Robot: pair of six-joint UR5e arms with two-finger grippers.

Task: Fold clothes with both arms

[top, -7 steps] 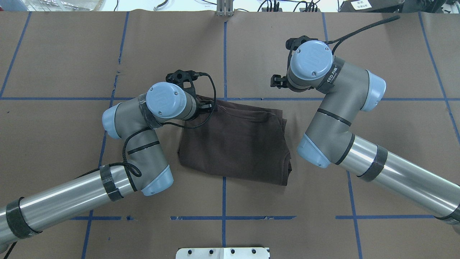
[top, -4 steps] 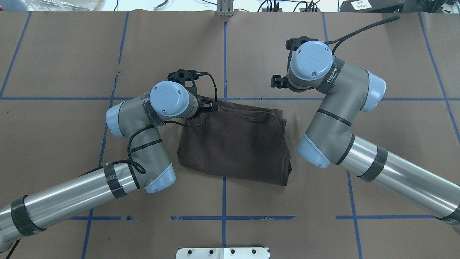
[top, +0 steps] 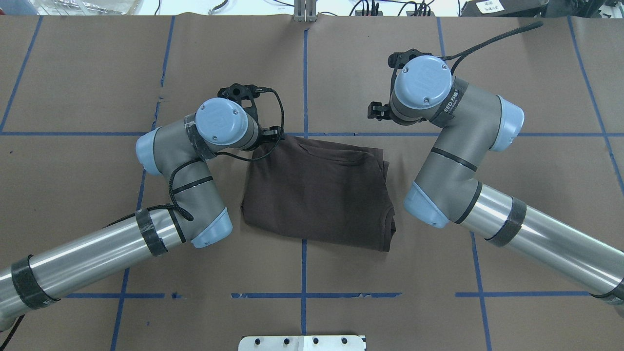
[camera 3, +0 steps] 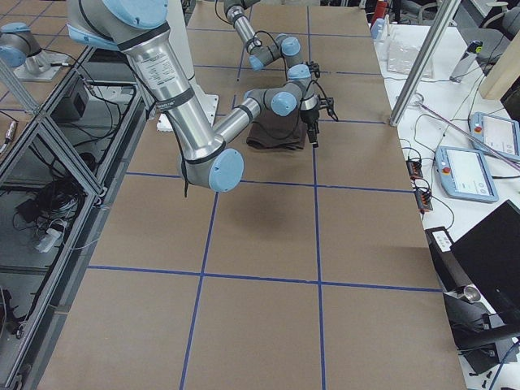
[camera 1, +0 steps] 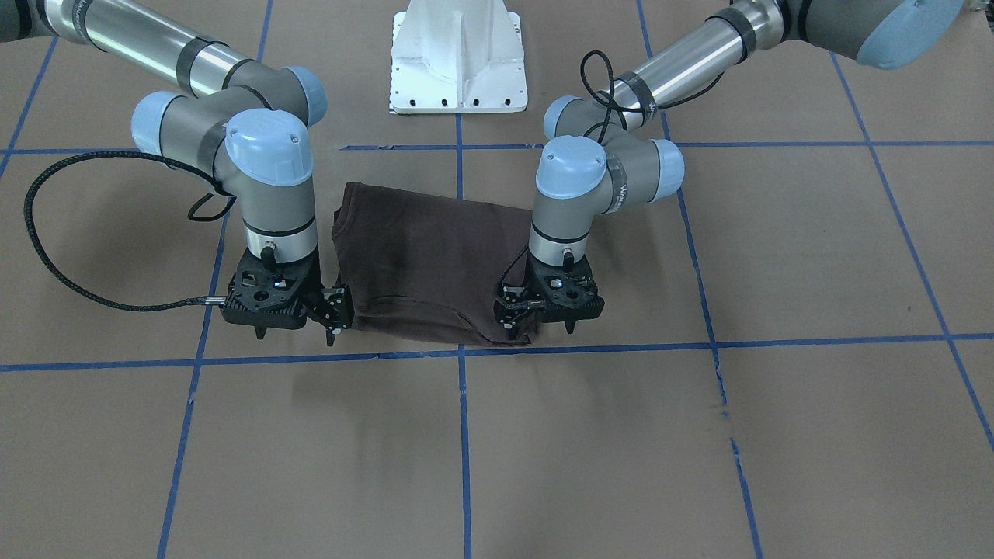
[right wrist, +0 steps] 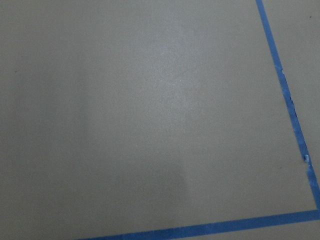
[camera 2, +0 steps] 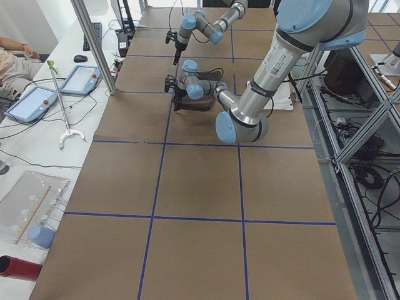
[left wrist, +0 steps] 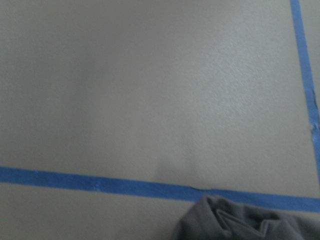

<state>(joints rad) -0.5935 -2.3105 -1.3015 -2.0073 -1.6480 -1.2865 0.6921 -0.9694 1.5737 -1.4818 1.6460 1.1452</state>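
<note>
The shirt (top: 319, 190) lies folded into a small, thick block in the middle of the brown surface (top: 87, 73). The left arm's fingers (camera 1: 519, 317) sit at the shirt's 11 o'clock corner in the view from above. I cannot tell for sure whether or not they are pinching a bit of cloth there. The right arm's fingers (camera 1: 332, 309) hang just past the 1 o'clock corner, off the cloth, and hold nothing. They are wide open. The folding seems almost done. The next move may be one last fold or tidy, so the right arm would need to come down and grab its corner.
</note>
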